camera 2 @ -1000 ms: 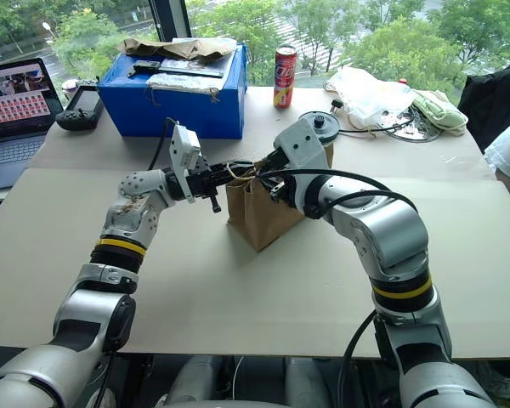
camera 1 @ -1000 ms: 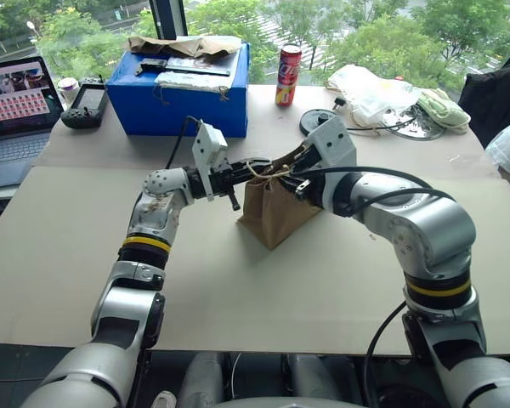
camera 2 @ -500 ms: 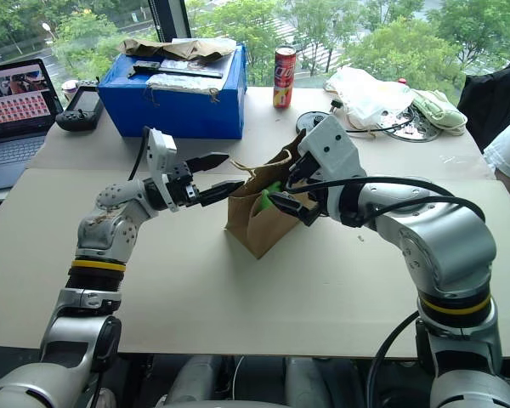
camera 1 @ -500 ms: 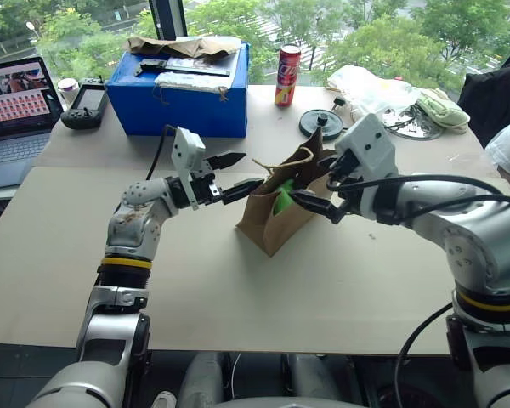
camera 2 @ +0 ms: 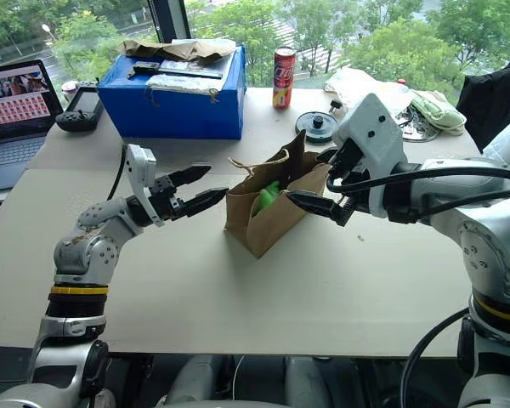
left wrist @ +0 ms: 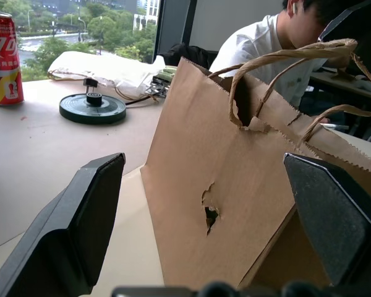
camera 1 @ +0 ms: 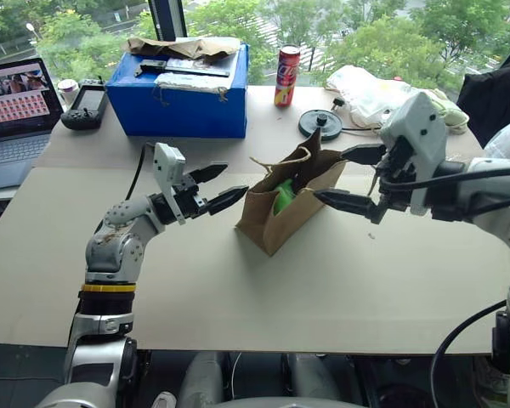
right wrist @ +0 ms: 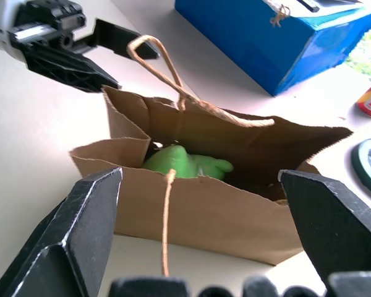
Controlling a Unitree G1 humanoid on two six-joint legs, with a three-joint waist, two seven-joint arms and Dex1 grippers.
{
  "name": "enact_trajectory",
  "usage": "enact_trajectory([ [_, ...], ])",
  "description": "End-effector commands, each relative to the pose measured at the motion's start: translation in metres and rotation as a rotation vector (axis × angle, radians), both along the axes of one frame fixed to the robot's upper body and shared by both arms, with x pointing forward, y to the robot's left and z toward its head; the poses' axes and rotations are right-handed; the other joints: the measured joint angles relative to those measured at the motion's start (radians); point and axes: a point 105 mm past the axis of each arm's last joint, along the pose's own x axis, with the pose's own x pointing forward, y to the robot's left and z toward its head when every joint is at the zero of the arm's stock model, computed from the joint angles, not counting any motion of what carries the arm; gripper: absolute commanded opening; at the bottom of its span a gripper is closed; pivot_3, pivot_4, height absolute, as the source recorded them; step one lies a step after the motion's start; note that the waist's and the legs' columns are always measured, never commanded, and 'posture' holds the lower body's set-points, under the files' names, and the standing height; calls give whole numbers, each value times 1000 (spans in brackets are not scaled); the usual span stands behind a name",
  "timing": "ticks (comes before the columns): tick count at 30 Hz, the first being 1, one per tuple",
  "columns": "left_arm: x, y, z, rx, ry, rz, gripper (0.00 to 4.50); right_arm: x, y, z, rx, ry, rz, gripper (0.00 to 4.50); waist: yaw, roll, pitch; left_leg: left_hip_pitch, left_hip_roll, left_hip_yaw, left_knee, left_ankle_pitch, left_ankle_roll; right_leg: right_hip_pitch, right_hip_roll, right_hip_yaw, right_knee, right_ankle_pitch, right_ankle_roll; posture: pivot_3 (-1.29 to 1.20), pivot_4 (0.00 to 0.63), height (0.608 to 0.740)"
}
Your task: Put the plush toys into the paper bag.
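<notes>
Upright on the pale table top (camera 1: pixel 238 297), the paper bag (camera 1: pixel 276 217) stands with its mouth facing up and its long axis running diagonally, from the corner nearest the robot away toward the robot's right. One twine handle (camera 1: pixel 276 163) loops up from the rim on the left side; another hangs down the outer face in the right wrist view. A small torn hole (left wrist: pixel 210 215) shows in the side wall that faces the left gripper. Inside the open mouth lies the bright green plush toy (right wrist: pixel 184 162), low against the inner wall; the red chili-shaped toy cannot be made out.

The left gripper (camera 1: pixel 221 185) sits level just to the left of the bag, its two black fingers (camera 1: pixel 228 198) spread wide, pointing at the bag's side wall and holding nothing; the tips are close to the paper but apart from it. The right gripper (camera 1: pixel 350 177) is on the bag's other side, slightly higher, fingers likewise spread wide and empty, with the lower fingertip (camera 1: pixel 327 197) very near the bag's upper right rim. Whether it touches the paper cannot be told. The bag lies between the two grippers, gripped by neither.

Behind stand a blue box (camera 1: pixel 183 93), a red can (camera 1: pixel 287 75), a black disc (camera 1: pixel 320 123) and a laptop (camera 1: pixel 17 102).
</notes>
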Motion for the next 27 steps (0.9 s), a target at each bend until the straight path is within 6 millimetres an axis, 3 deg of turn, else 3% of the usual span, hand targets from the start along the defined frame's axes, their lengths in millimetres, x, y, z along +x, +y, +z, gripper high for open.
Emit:
enact_trajectory([
  [1, -6, -1, 6, 8, -31, -26, 4500, -18, 13, 12, 46, -49, 118, 3420, 0, 0, 0, 0, 0, 0, 0, 0, 0, 0, 0, 0, 0, 0, 0, 0, 150, 739],
  [6, -9, -5, -1, 28, -20, -53, 4500, -21, 28, -12, 38, 34, 184, 1760, 0, 0, 0, 1, 0, 0, 0, 0, 0, 1, 0, 0, 0, 0, 0, 0, 150, 739],
  [11, -12, -9, -8, 56, -16, -82, 4500, -9, 36, -56, -64, 130, 128, 53, 0, 0, 0, 1, 0, 0, 0, 0, 0, 1, 0, 0, 0, 0, 0, 0, 150, 739],
  [16, -14, -13, -13, 78, -16, -104, 4500, 16, 31, -85, -158, 141, 9, 18, 0, 0, 0, 1, 0, 0, 0, 0, 0, 0, 0, 0, 0, 0, 0, 0, 150, 739],
  [22, -14, -24, -27, 149, -41, -132, 4500, 41, 43, -81, -96, 113, -64, 18, -1, 0, 0, 0, -1, 1, 0, 0, 0, 0, 1, 0, 0, 0, 0, 0, 150, 739],
  [27, -12, -38, -36, 211, -93, -147, 4500, 50, 54, -73, -51, 103, -83, 18, 1, 0, 0, 0, -1, 1, 0, 0, 0, 0, 1, 0, 0, 0, 0, 0, 150, 739],
])
